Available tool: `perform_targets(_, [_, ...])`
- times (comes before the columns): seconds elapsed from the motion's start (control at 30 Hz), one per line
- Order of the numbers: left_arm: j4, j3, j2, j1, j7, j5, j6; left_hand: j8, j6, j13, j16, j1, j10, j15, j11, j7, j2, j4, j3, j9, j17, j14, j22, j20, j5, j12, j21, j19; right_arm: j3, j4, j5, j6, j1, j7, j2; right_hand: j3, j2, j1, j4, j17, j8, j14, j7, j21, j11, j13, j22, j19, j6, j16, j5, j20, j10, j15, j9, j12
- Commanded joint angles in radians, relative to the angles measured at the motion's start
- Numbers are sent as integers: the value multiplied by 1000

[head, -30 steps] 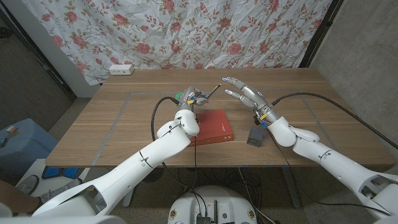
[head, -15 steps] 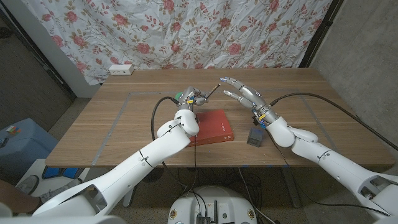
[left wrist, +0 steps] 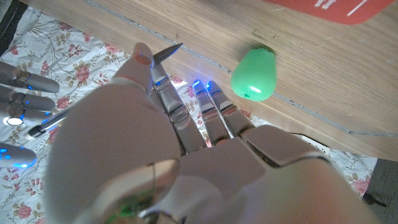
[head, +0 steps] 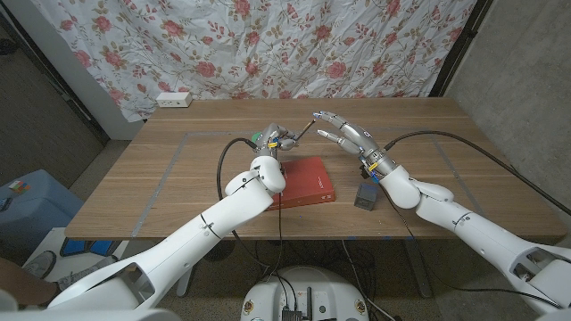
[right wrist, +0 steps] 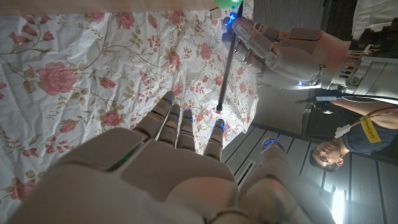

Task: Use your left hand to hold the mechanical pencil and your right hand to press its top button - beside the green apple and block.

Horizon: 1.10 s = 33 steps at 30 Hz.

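Left hand (head: 272, 140) is gripping the pencil (head: 303, 132) above the table's (head: 178, 178) middle, with the shaft slanting up and to the right toward the other hand. Right hand (head: 343, 134) is holding nothing, its fingers spread, and it is sitting a little further left than half a second ago, so that one fingertip (head: 316, 116) is now reaching the pencil's top end; whether it is actually touching is hard to tell from the head view. From the right wrist, the pencil (right wrist: 226, 59) is showing as a thin dark rod running from the left hand (right wrist: 280, 50) toward the right hand's fingertips (right wrist: 217, 127), seemingly just short of them.

Just beside the left hand, the green apple (head: 258, 137) is lying on the wood; the left wrist view is showing it (left wrist: 254, 73) near a taped line. A red book (head: 303, 181) is lying flat just in front of the left hand, with white print on it too blurred to read. A grey block (head: 367, 195) is sitting right of the book, beneath the right wrist. On the table's back left corner, a white power strip (head: 173, 100) is lying by the floral curtain (head: 268, 45).
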Motion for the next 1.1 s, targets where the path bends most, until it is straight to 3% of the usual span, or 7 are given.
perform_targets(0.03, [0, -1, -4, 0, 6, -1, 7, 8, 9, 5, -2, 4, 30, -163, -19, 3, 9, -2, -3, 2, 3, 6, 3, -41, 6, 5, 4, 10, -13, 17, 3, 10, 15, 6, 5, 1, -3, -8, -3, 5, -6, -1, 1, -3, -1, 1, 4, -6, -4, 0, 5, -1, -2, -1, 2, 3])
perform_targets(1.1, [-8, 1, 0, 10, 11, 5, -4, 7, 9, 5, -1, 6, 31, -164, -19, 2, 11, -2, -5, 3, 3, 6, 3, -41, 7, 5, 4, 9, -16, 20, 29, 19, 4, 33, 9, 2, -3, -12, -3, 7, -6, -2, 1, -1, -2, 0, 4, -6, -2, 1, 5, -3, -5, -5, 2, 4])
